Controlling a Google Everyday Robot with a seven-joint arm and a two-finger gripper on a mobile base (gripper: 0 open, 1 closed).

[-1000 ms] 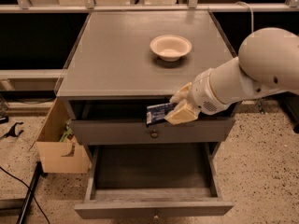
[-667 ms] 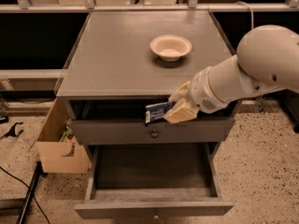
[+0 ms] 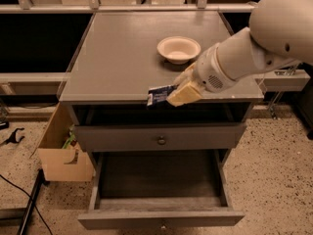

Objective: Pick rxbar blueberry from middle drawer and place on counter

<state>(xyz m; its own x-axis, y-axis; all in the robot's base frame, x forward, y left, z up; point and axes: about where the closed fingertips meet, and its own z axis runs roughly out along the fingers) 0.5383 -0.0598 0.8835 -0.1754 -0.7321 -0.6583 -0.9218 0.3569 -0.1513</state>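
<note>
The robot's gripper (image 3: 177, 93) hovers at the front edge of the counter (image 3: 117, 48), right of that edge's middle, its cream-coloured fingers (image 3: 183, 95) closed on the rxbar blueberry (image 3: 160, 95); the dark blue bar is pinched at one end and juts out of the fingertips toward the left of the view, lying roughly level along the counter's front lip, its white-printed end farthest from the fingers, and whether it touches the counter cannot be told. The white arm (image 3: 254, 43) reaches in over the counter's right side. On the counter, behind the gripper and apart from it, a pale bowl (image 3: 178, 49) stands upright. Directly below the counter is a dark open gap, and under that a closed grey drawer front (image 3: 122, 137) with a round metal knob (image 3: 161, 140). Lower still beneath the counter, the middle drawer (image 3: 156, 177) is pulled out toward the camera, showing its dark plank floor and plain front board. Down beside the counter's left side, an open cardboard box (image 3: 61, 158) sits on the speckled floor
</note>
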